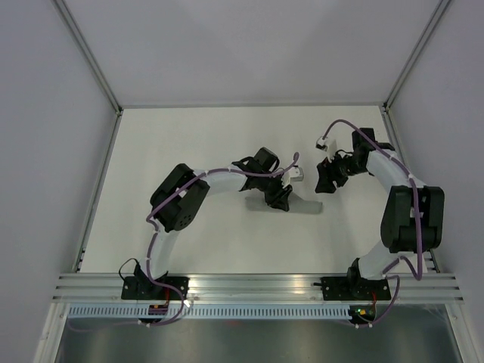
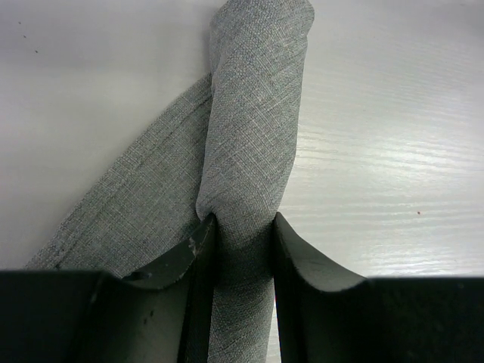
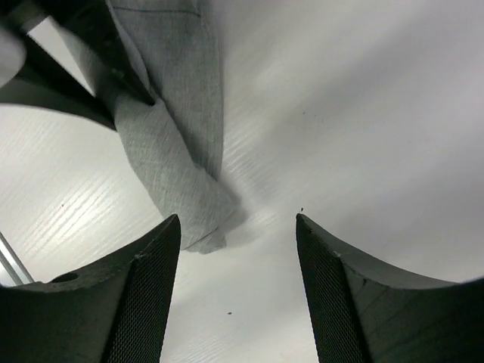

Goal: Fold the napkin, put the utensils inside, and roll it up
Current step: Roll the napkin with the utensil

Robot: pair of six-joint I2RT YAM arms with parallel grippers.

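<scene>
Napkin (image 2: 253, 128) sits rolled on the table (image 2: 393, 151), and we reckon the left end effector (image 2: 243, 227) is pinching the roll to stop it unrolling, while the right end effector (image 3: 238, 219) hangs open just beside its end, gripping nothing.

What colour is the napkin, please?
The napkin is plain grey, unpatterned; best in left wrist view.

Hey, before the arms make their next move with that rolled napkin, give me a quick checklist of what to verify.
1. Left gripper clamped on the rolled napkin: ok.
2. Right gripper open and holding nothing: ok.
3. Utensils inside the roll: cannot tell, none show.
4. Roll fully wrapped: not ok, a flap lies loose beside it.
</scene>
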